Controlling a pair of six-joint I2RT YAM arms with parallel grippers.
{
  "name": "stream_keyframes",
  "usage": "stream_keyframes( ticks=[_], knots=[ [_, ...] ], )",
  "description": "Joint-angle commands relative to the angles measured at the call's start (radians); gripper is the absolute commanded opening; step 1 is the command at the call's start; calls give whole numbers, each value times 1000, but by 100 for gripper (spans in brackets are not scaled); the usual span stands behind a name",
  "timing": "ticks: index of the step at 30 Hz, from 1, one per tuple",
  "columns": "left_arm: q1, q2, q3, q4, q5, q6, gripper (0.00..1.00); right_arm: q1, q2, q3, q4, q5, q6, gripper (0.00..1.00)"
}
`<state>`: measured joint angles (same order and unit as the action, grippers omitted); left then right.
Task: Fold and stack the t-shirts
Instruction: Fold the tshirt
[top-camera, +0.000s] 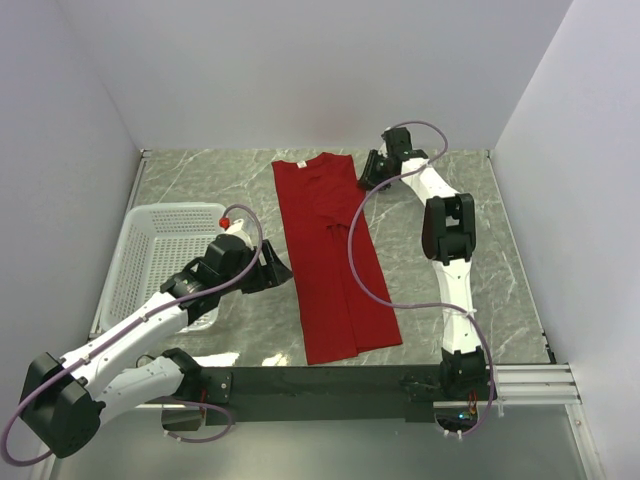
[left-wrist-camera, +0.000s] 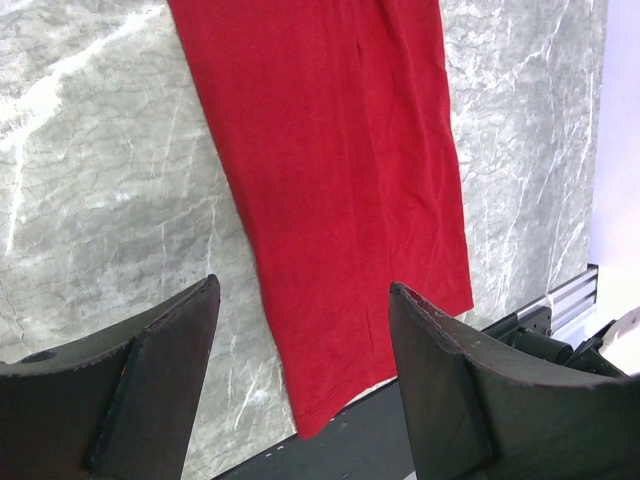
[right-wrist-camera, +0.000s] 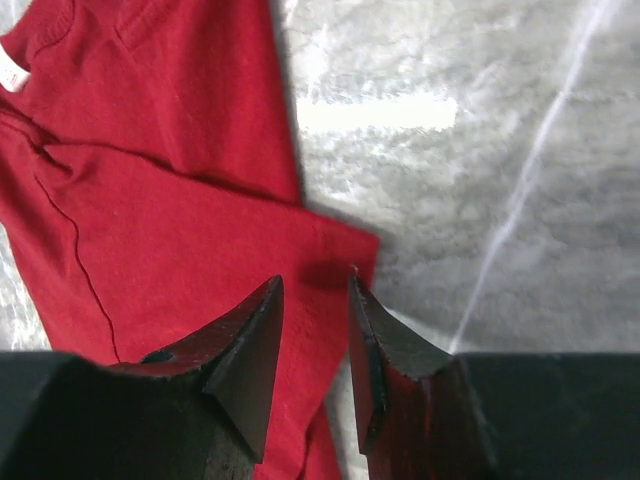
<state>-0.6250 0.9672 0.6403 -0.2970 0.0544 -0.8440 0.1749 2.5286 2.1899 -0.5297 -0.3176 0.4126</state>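
The right fingers (right-wrist-camera: 240, 360) stand a narrow gap apart, gripping nothing, just over a folded sleeve corner of the deep-red t-shirt (top-camera: 330, 262). The left fingers (left-wrist-camera: 160, 370) are spread wide and empty near its hem. The soft cloth lies as a long strip on the marbled grey table (top-camera: 510, 270), with a white mesh basket (top-camera: 150, 250) on its left.

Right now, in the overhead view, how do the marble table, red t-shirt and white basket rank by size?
1. marble table, clearly largest.
2. red t-shirt.
3. white basket, though it looks close to the shirt and the left arm hides its corner, so these two are unsure.
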Motion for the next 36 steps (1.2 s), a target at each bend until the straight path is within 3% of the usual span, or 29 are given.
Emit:
stream_keyframes(
  ticks=[1,7,26,32,36],
  knots=[
    [2,-19,21,33,-11,-6,74,-17,-89,-24,14,18,3,40],
    [2,-22,12,44,-11,-6,74,-20,-119,-30,19,58,-15,40],
    [4,-21,21,33,-11,-4,74,23,21,-5,-4,23,17,39],
    [4,-24,15,35,-10,-9,74,20,19,1,-3,40,17,28],
    [2,-27,16,32,-14,-9,74,15,-4,2,8,46,12,13]
  ],
)
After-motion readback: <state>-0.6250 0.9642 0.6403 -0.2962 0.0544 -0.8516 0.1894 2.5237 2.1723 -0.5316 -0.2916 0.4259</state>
